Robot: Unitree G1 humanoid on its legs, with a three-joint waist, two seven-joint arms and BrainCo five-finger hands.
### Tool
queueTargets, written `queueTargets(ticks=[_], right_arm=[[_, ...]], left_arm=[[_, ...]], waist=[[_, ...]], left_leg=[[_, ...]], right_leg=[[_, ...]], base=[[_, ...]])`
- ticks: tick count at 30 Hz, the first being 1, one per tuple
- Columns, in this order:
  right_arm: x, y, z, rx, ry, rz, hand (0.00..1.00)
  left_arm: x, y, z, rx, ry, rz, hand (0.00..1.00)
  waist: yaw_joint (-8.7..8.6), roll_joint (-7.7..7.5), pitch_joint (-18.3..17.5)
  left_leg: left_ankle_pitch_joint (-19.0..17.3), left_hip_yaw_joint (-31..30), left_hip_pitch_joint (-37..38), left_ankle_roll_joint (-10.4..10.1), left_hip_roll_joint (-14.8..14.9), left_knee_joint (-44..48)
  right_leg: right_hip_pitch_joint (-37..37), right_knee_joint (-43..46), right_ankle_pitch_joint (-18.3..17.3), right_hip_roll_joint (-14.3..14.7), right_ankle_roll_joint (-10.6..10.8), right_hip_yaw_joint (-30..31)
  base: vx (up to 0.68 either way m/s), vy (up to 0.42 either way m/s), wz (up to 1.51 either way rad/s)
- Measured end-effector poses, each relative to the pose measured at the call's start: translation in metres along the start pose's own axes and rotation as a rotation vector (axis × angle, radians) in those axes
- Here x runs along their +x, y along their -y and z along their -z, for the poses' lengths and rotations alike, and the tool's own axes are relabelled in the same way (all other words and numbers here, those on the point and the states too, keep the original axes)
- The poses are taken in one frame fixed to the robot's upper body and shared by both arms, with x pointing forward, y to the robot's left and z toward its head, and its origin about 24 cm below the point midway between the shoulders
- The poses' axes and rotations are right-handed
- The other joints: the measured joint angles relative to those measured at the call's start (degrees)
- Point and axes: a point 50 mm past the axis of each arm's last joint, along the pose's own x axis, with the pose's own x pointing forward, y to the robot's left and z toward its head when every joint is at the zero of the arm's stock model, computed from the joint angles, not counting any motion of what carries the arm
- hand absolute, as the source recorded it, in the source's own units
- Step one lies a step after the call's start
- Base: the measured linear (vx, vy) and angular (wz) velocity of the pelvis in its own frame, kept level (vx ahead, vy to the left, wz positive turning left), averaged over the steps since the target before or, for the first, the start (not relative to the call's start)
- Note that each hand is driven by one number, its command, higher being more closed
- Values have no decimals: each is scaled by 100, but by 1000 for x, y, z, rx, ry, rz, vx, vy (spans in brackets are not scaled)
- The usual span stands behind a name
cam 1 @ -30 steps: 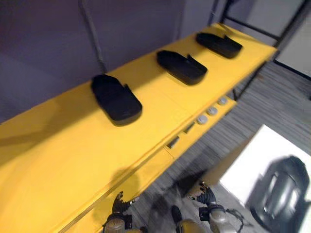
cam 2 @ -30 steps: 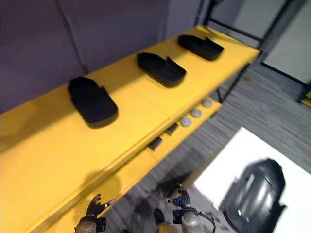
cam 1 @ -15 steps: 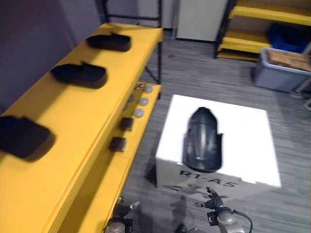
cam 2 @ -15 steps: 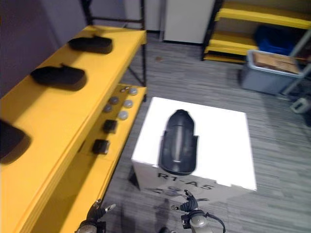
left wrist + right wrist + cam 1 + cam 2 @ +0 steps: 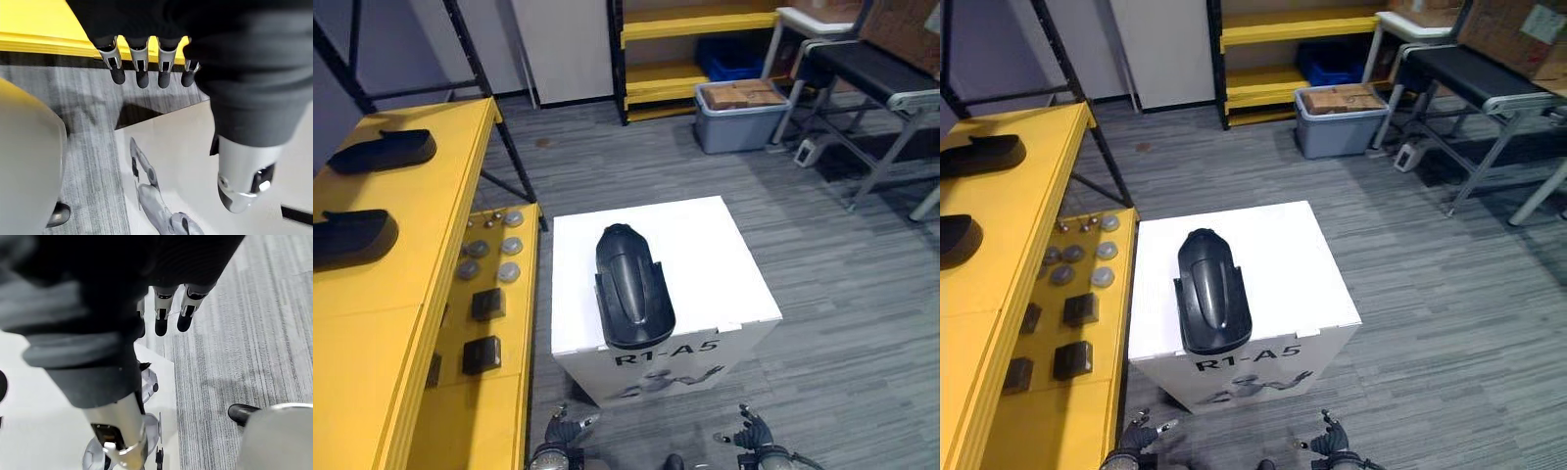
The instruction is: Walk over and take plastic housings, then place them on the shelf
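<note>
Lying on the yellow shelf (image 5: 401, 294) were two dark housings (image 5: 380, 150). Beside it, on the white box (image 5: 710, 250), another housing (image 5: 631, 289) looked light, stiff and slick, best gripped by its side edges. The robot's left hand (image 5: 560, 429) and right hand (image 5: 751, 432) hung slack-fingered and empty.

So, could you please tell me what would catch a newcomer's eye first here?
The black plastic housing lying on the white box at the centre stands out first. To the left, the yellow shelf carries two more housings. The left hand and right hand hang open and empty, low before the box.
</note>
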Motion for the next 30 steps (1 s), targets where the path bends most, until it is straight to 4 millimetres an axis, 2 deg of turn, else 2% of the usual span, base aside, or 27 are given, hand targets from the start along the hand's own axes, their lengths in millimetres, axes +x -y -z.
queueTargets(ticks=[3,5,8,11,12,14,15,16,18,19,21,22,24,26,27,30], right_arm=[[0,3,0,39,-1,15,0],[1,3,-3,72,8,22,0],[1,19,-9,174,31,98,0],[2,44,-19,255,79,196,0],[0,62,-18,295,86,257,0],[-3,85,-20,335,107,335,0],[-7,105,-25,345,141,394,0],[-11,124,-35,342,191,445,0],[-19,149,-54,318,281,509,0],[-22,155,-62,307,315,526,0],[-36,170,-95,272,460,565,0],[-39,172,-103,264,497,567,0],[-53,163,-139,211,659,529,0],[-62,150,-162,172,768,474,0],[-73,137,-182,138,876,420,0],[-88,116,-211,99,1027,335,0]], left_arm=[[-1,-6,6,14,-16,-10,0],[-2,-12,12,22,-30,-24,0],[-2,-18,12,21,-32,-40,0],[-1,-23,11,5,-28,-58,0],[-2,-25,13,0,-36,-65,0],[-3,-28,17,1,-43,-71,0],[-5,-30,20,-5,-49,-77,0],[-6,-32,23,-15,-58,-84,0],[-8,-35,29,-24,-75,-88,0],[-9,-36,31,-24,-80,-87,0],[-11,-37,37,-22,-94,-87,0],[-12,-37,38,-21,-96,-87,0],[-13,-39,40,-24,-100,-89,0],[-13,-40,41,-30,-101,-90,0],[-13,-40,41,-32,-99,-88,0],[-13,-41,40,-30,-95,-76,0]], waist=[[12,-26,-16],[13,-19,-25],[19,-21,-25],[9,-40,-36],[3,-54,-38],[5,-73,-55],[-7,-74,-76],[-25,-78,-74],[-94,-107,-80],[-128,-114,-85],[-195,-144,-118],[-200,-149,-133],[-234,-180,-193],[-247,-200,-215],[-247,-217,-240],[-246,-227,-245]], left_leg=[[243,45,223,93,-195,-476],[264,92,357,96,-245,-590],[269,118,494,90,-293,-657],[288,122,557,59,-309,-718],[325,120,647,5,-319,-769],[328,120,718,4,-318,-798],[346,120,732,2,-316,-829],[366,119,744,11,-316,-875],[399,117,753,49,-315,-963],[411,116,750,68,-315,-986],[455,116,755,115,-299,-1099],[461,119,757,122,-292,-1126],[491,126,744,120,-276,-1187],[497,133,728,126,-270,-1192],[514,135,687,140,-274,-1193],[535,141,685,152,-282,-1206]], right_leg=[[15,-66,55,-193,58,1],[106,-95,33,-237,96,-1],[254,-178,22,-284,117,-13],[294,-180,3,-306,150,-27],[385,-183,-11,-324,171,-35],[450,-184,-23,-325,190,-42],[448,-185,-24,-324,191,-40],[441,-190,-24,-324,191,-37],[435,-224,-24,-318,191,-39],[433,-241,-24,-316,191,-42],[399,-265,-14,-293,196,-42],[385,-265,-10,-285,194,-38],[310,-267,31,-262,183,-17],[278,-268,54,-254,179,4],[235,-271,77,-256,181,8],[239,-313,124,-259,190,10]], base=[[121,144,6],[129,114,-1],[104,82,3],[58,39,2],[33,17,7],[14,9,4],[0,0,0],[0,0,0],[-59,0,0],[-72,-1,1],[-82,-3,0],[-86,-1,-3],[-56,4,-6],[-37,7,-6],[0,0,0],[0,0,0]])
